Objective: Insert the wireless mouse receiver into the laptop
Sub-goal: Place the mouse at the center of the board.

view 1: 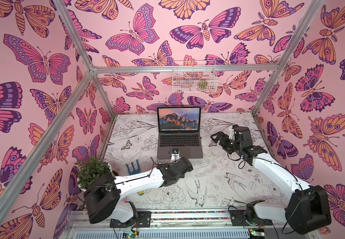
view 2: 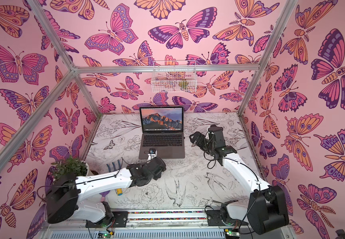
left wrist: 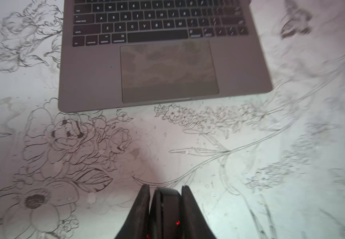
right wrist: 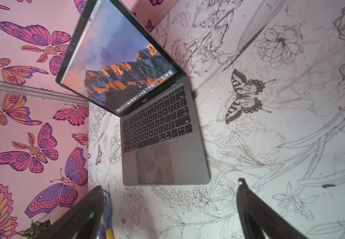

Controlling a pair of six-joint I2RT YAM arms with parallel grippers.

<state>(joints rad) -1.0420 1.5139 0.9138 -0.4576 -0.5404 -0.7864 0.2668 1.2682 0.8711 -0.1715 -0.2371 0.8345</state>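
Left hand (left wrist: 165,187) clenched on 1 black object (left wrist: 165,204), right hand (right wrist: 170,184) released; 1 laptop (right wrist: 188,161) with 1 receiver (right wrist: 193,94).

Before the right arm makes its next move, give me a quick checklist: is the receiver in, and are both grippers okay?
1. Receiver in laptop: ok, a small black stub sticks out of the right edge near the hinge.
2. Receiver fully seated: cannot tell, too small to judge.
3. Right gripper open and empty: ok.
4. Right gripper clear of the laptop: ok, it is off to the right side, not touching.
5. Left gripper grip: ok, shut on a black object.
6. Laptop open, screen lit: ok.
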